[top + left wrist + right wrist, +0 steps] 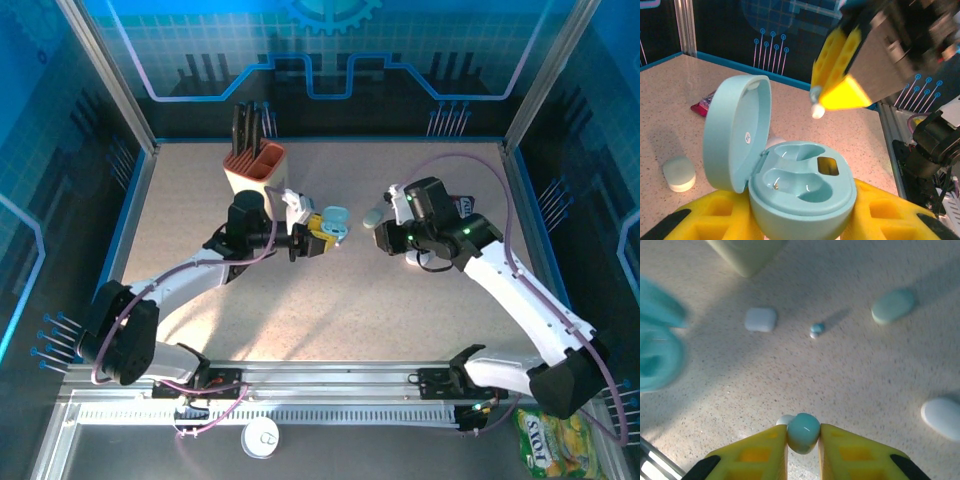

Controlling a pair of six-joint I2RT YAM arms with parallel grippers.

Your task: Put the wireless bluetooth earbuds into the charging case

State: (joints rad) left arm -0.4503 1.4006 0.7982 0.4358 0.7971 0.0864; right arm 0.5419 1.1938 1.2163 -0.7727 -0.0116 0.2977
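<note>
My right gripper [803, 442] barely pinches the tiny mint-green earbud [803, 431]; it could squirt out before the open mint-green case [795, 185] clamped in my left gripper [800, 227].

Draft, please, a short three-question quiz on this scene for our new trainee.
1. True or false: the teal charging case held in the left claw has its lid open.
2. What does the right claw grip? A) an earbud B) a white case C) nothing
3. Fill in: both wells of the held case are ___.
Key: 1 true; 2 A; 3 empty.
</note>
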